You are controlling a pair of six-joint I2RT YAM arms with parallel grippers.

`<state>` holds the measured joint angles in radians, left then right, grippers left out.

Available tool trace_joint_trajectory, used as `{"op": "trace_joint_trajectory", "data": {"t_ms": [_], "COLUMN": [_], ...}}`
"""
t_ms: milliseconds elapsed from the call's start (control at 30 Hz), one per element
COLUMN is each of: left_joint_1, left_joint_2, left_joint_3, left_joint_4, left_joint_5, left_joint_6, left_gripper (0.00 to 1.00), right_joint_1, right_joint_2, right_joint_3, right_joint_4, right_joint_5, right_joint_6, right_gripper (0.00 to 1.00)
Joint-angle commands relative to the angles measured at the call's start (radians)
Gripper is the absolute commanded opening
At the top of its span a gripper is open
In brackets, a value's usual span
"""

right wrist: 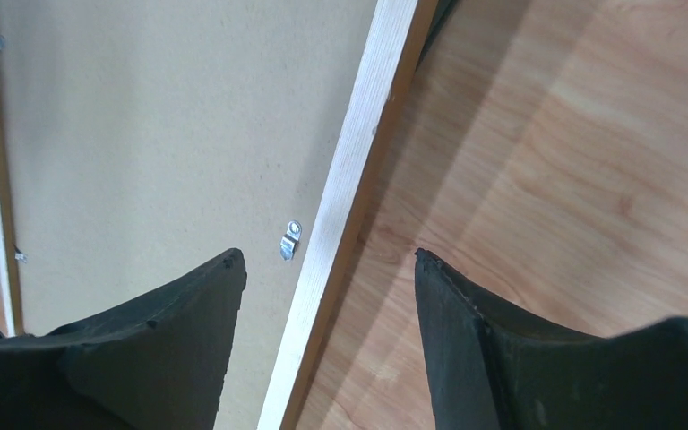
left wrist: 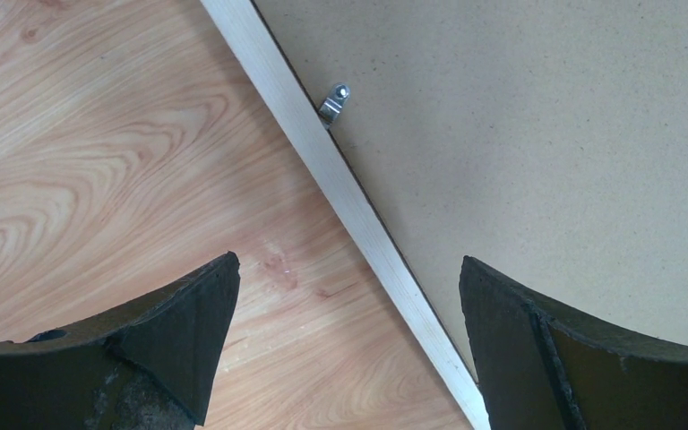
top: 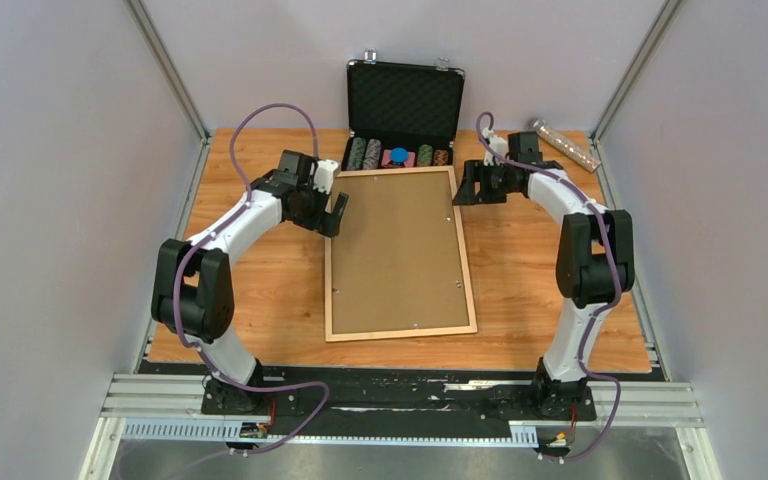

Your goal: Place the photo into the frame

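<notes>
The light-brown wooden frame (top: 401, 332) lies face down mid-table, with a brown fibreboard backing panel (top: 398, 250) filling it. The photo is not in view. My left gripper (top: 335, 215) is open and empty, straddling the frame's left rail (left wrist: 322, 170) near the far corner, close to a metal clip (left wrist: 333, 100). My right gripper (top: 465, 185) is open and empty, straddling the right rail (right wrist: 358, 152) near the far corner, beside another clip (right wrist: 290, 240). In the wrist views, the left gripper (left wrist: 348, 260) and right gripper (right wrist: 328, 253) each have one finger over the panel and one over the table.
An open black case (top: 405, 110) with poker chips stands just behind the frame's far edge. A clear tube (top: 565, 145) lies at the back right. Grey walls close in the table on the left, right and back.
</notes>
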<state>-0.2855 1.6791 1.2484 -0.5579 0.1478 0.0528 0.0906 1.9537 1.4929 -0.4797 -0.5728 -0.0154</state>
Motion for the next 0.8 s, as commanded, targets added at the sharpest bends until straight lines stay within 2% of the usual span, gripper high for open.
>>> {"op": "trace_joint_trajectory", "data": {"t_ms": [0,400,600,767], "left_joint_1": [0.015,0.02,0.021,0.021], "left_joint_2": [-0.037,-0.033,-0.028,-0.027], "left_joint_3": [0.003,0.002,0.003,0.005], "left_joint_4": [0.017,0.013,0.013,0.012], "left_joint_5": [0.021,0.037,0.041,0.043], "left_joint_6": [-0.011,-0.009,-0.01,-0.011], "left_gripper": [1.0,1.0,1.0,1.0], "right_joint_1": [0.048,0.124,0.126,0.132], "right_joint_2": [-0.055,-0.042,-0.042,-0.044], "right_joint_3": [-0.056,-0.09,-0.096,-0.107], "right_joint_4": [0.052,0.087,0.091,0.092], "right_joint_5": [0.086,0.228,0.246,0.26], "right_joint_6": [-0.032,-0.025,-0.036,-0.044], "right_gripper": [0.67,0.61,0.54,0.53]}}
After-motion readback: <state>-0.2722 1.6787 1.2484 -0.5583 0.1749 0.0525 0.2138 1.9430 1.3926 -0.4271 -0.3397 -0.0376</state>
